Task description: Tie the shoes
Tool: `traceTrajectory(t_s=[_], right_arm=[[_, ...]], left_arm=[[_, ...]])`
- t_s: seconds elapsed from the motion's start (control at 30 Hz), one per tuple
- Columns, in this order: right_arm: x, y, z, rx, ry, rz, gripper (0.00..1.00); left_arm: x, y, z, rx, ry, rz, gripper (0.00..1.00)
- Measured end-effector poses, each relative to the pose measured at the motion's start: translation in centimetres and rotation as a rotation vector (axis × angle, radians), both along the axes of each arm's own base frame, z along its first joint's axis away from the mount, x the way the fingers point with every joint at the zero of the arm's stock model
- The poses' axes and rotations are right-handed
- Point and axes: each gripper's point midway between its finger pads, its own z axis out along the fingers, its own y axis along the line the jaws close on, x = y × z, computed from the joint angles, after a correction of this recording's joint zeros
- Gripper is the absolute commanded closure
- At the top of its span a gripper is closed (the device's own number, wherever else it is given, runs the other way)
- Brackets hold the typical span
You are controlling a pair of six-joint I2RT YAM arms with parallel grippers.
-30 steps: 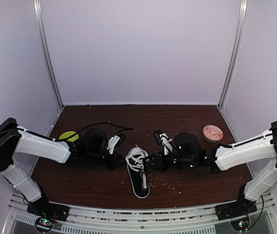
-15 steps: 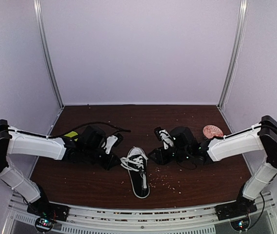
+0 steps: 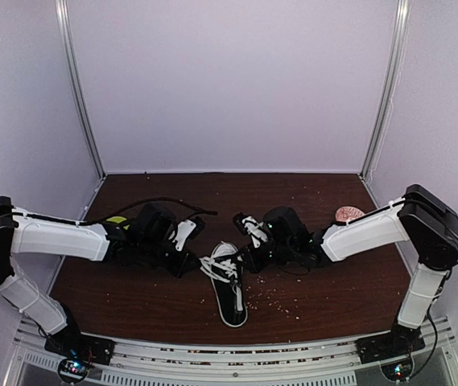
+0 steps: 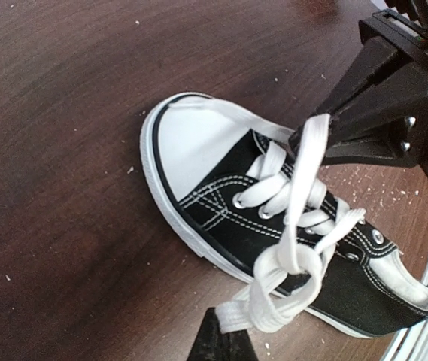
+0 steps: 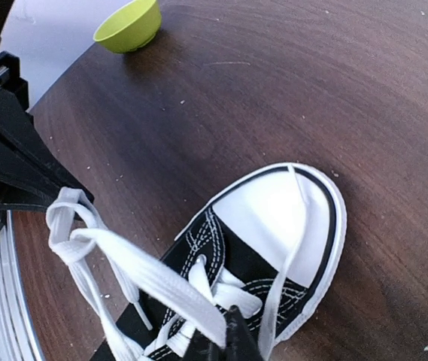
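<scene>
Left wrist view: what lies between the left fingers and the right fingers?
A white lace, looped in a loose knot, runs from left fingers to right fingers over the sneaker, in that view.

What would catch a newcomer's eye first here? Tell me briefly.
The black sneaker lies in the middle, its white laces drawn into a loose knot. The left gripper and right gripper each pinch a lace from opposite sides. A green bowl sits far left.

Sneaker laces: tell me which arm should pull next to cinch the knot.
Right, probably. The right fingers pinch a lace strand running straight to the knot, so drawing back should cinch it. The left fingers hold the knotted part and can anchor.
</scene>
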Motion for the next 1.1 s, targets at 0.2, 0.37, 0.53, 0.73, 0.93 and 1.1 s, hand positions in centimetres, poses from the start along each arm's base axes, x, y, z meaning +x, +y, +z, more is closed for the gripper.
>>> traceTrajectory(t_s=[0.2, 0.37, 0.53, 0.73, 0.93, 1.1], right_arm=[[-0.6, -2.0, 0.0, 0.001, -0.006, -0.05, 1.0], [-1.1, -6.2, 3.1, 0.003, -0.065, -0.154, 1.0], [-1.9, -9.0, 3.9, -0.017, -0.088, -0.215, 1.0], [-4.5, -12.2, -1.6, -0.138, 0.043, -0.238, 1.0], [-8.0, -11.9, -1.0, -0.126, 0.152, -0.151, 1.0], [-12.4, -8.7, 3.6, 0.007, 0.214, 0.031, 0.99]], left_arm=[[0.7, 1.7, -0.1, 0.057, -0.025, 0.07, 1.0], [0.3, 4.4, 0.3, 0.093, -0.038, 0.157, 1.0], [-1.4, 7.2, -1.2, 0.13, -0.002, 0.21, 1.0], [-3.4, 9.7, -4.3, 0.2, 0.085, 0.257, 1.0], [-3.4, 9.3, -3.8, 0.185, 0.09, 0.254, 1.0], [-2.1, 6.8, -0.8, 0.108, 0.05, 0.206, 1.0]])
